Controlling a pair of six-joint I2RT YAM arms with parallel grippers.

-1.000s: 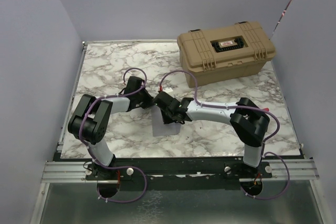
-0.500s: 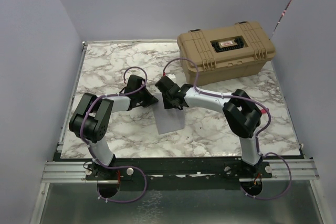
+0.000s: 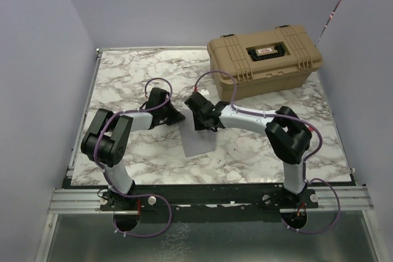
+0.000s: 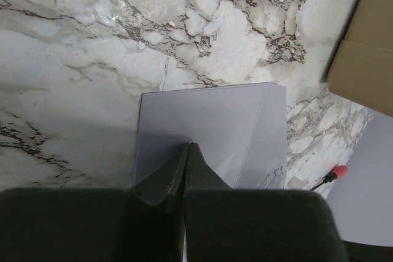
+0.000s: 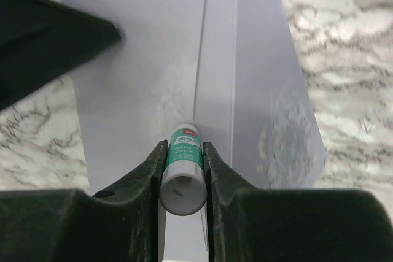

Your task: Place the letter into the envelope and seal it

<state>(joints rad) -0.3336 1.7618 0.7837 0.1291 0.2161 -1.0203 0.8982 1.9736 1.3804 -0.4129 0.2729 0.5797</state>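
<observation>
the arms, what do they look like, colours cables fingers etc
The left arm and the right arm match: chunky black joints joined by white links, with a thin purple cable looping along each. The left gripper and right gripper have matte black fingers that taper towards the tips. No markings show.

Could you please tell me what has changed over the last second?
The right pincer, gripping a green-and-white glue stick, moved away from the arm bases along the flat blue-grey paper envelope toward its far end. The shut left pincer stayed on the envelope; the tan plastic toolbox stayed put.
</observation>
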